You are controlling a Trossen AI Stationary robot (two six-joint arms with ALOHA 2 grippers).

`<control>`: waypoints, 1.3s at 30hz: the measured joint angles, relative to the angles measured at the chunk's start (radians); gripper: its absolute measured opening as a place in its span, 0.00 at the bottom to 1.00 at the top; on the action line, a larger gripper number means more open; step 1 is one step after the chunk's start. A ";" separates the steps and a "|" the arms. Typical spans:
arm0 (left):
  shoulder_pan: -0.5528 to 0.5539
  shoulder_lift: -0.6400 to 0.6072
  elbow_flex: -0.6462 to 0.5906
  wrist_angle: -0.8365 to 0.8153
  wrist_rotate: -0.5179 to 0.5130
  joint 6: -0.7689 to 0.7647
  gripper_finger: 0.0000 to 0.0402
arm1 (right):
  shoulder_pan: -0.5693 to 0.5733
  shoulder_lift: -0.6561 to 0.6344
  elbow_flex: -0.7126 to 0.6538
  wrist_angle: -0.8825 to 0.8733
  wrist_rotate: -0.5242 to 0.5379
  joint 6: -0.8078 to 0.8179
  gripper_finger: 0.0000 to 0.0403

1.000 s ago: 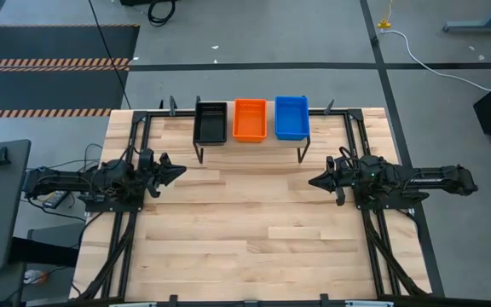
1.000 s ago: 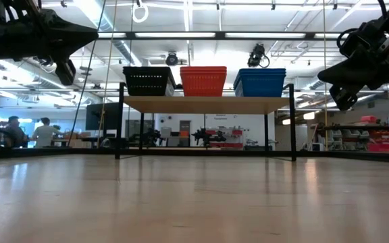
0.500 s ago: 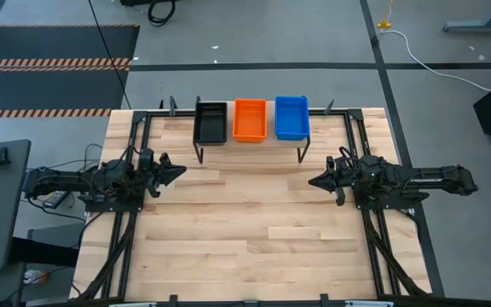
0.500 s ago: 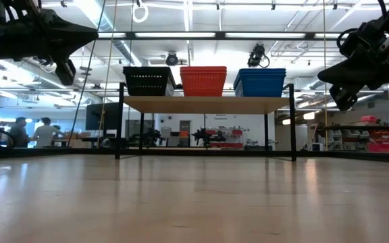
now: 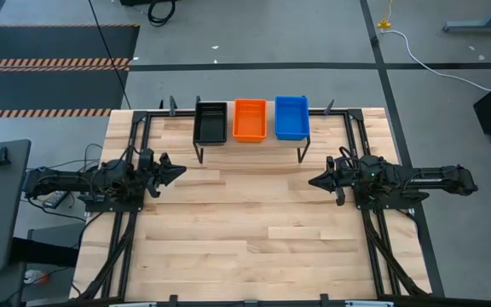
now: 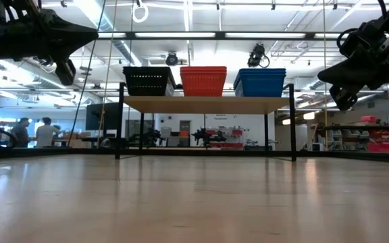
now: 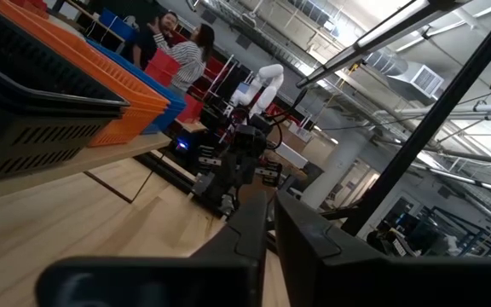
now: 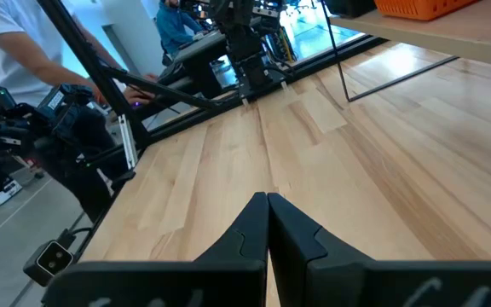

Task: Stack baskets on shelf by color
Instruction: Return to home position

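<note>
On the shelf [image 6: 206, 104] at the table's far edge stand a black basket [image 5: 210, 122], an orange basket [image 5: 250, 118] and a blue basket [image 5: 291, 117], side by side on their bottoms. Whether each is one basket or a stack, I cannot tell. My left gripper [image 5: 181, 170] hovers shut near the table's left side, pointing toward the middle, in front of the shelf's left leg. My right gripper [image 5: 312, 181] hovers shut near the right side, pointing back at it. Nothing sits between the fingers of either gripper [image 7: 269, 213] [image 8: 268, 205].
The bare wooden table [image 5: 245, 239] spreads between and in front of the two arms. Black frame rails [image 5: 124, 247] [image 5: 380, 247] run along its left and right sides. People [image 6: 44, 131] stand in the room beyond the table.
</note>
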 joint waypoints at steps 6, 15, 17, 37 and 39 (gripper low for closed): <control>0.000 0.000 0.000 0.000 0.000 0.000 0.08 | 0.000 0.000 0.000 0.000 0.000 0.000 0.02; 0.000 0.000 0.000 0.000 0.000 0.000 0.08 | 0.000 0.000 0.000 0.000 0.000 0.000 0.02; 0.000 0.000 0.000 0.000 0.000 0.000 0.07 | 0.000 0.000 0.000 0.000 0.000 0.000 0.02; 0.000 0.000 0.000 0.000 0.000 0.000 0.07 | 0.000 0.000 0.000 0.000 0.000 0.000 0.02; 0.000 0.000 0.000 0.000 0.000 0.000 0.08 | 0.000 0.000 0.000 0.000 0.000 0.000 0.02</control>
